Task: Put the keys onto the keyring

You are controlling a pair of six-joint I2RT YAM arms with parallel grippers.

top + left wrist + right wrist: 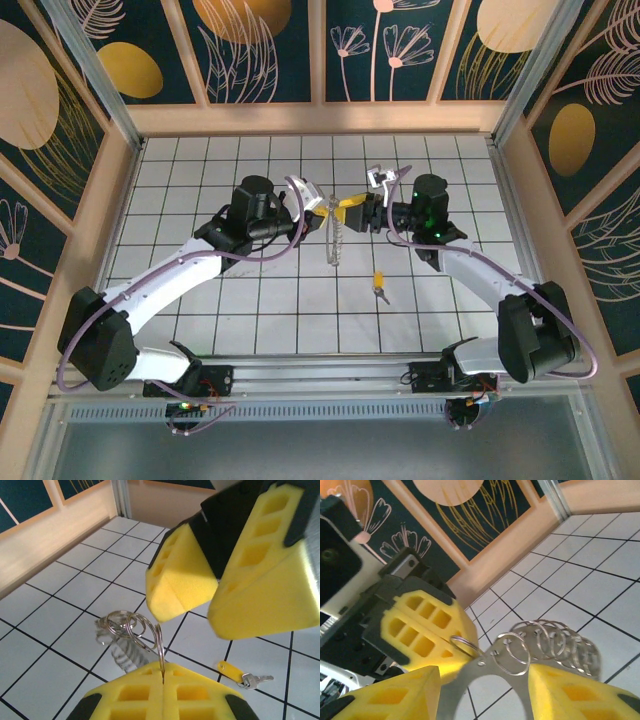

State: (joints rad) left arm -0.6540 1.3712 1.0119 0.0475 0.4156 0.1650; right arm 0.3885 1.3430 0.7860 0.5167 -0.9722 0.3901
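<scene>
My left claw (pixel 162 676) is pinched shut on one thin wire loop of the keyring (pixel 127 625), at the bottom centre of its own view, with the rest dangling limp. My right claw (pixel 485 692) has its fingers apart around a flat silver piece (pixel 487 667); I cannot tell whether it grips. The key (pixel 231 671) lies flat on the tiles (pixel 60 605) at lower right. I judge it light, slick and tiny, best pinched by its yellow head.
</scene>
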